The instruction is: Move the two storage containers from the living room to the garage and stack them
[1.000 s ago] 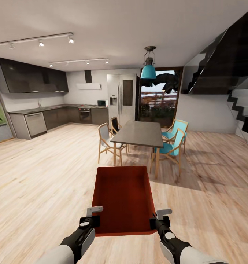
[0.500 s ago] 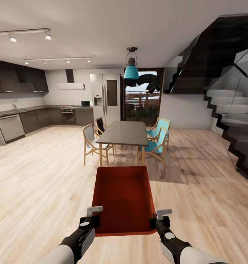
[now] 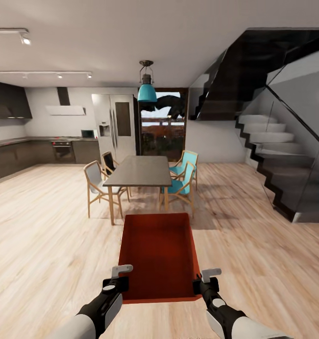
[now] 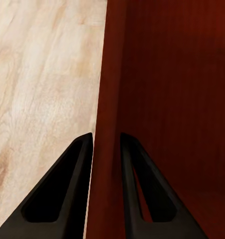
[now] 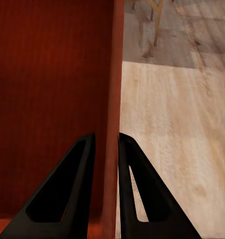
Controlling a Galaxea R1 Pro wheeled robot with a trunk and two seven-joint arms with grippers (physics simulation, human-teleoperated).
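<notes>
An orange-red open-top storage container (image 3: 159,256) is held level in front of me above the pale wood-plank floor. My left gripper (image 3: 120,278) is shut on its left wall near the close corner, and the left wrist view has that wall (image 4: 108,109) pinched between the two black fingers (image 4: 67,194). On the opposite side, my right gripper (image 3: 201,278) is shut on the right wall (image 5: 114,99), one finger (image 5: 67,194) inside the bin and one outside. The bin is empty inside.
A grey dining table (image 3: 139,172) with wooden and teal chairs (image 3: 181,181) stands straight ahead, just beyond the bin. A dark staircase (image 3: 277,165) with a glass side rises at the right. Kitchen cabinets (image 3: 36,150) and a fridge (image 3: 113,127) line the far left. Open plank floor lies on both sides.
The whole view has swung to the right: the kitchen slid off to the left and the staircase came further in. Both grippers and the bin keep the same hold.
</notes>
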